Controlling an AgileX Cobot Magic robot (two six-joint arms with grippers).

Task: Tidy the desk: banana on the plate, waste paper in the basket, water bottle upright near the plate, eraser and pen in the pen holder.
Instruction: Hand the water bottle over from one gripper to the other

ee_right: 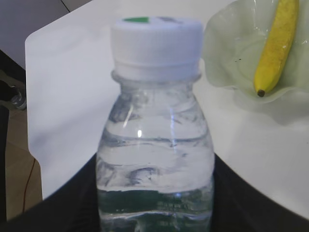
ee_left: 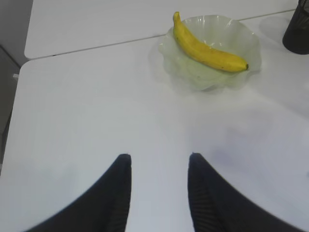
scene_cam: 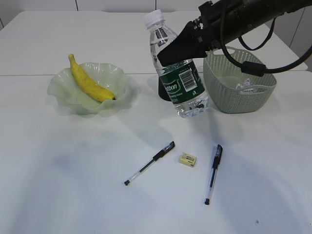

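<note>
Lying nearest on the table (scene_cam: 73,195): two pens (scene_cam: 150,169) (scene_cam: 213,173) with the eraser (scene_cam: 187,159) between them, all well apart from either claw. Gripping the water bottle (scene_cam: 178,73) around its middle with the right gripper (scene_cam: 175,48), tilting it just beside the basket (scene_cam: 239,90) holding waste paper (scene_cam: 244,84). Hovering half-spread and empty, the left gripper (ee_left: 159,193), with the banana (ee_left: 207,48) resting on the plate (ee_left: 193,77) beyond

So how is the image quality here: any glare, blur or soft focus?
Exterior view: even light, soft shadows, sharp water bottle. Left wrist view: end effector fingers blurred in the foreground, banana fairly crisp. Right wrist view: small glints on the bottle, plate slightly soft.
</note>
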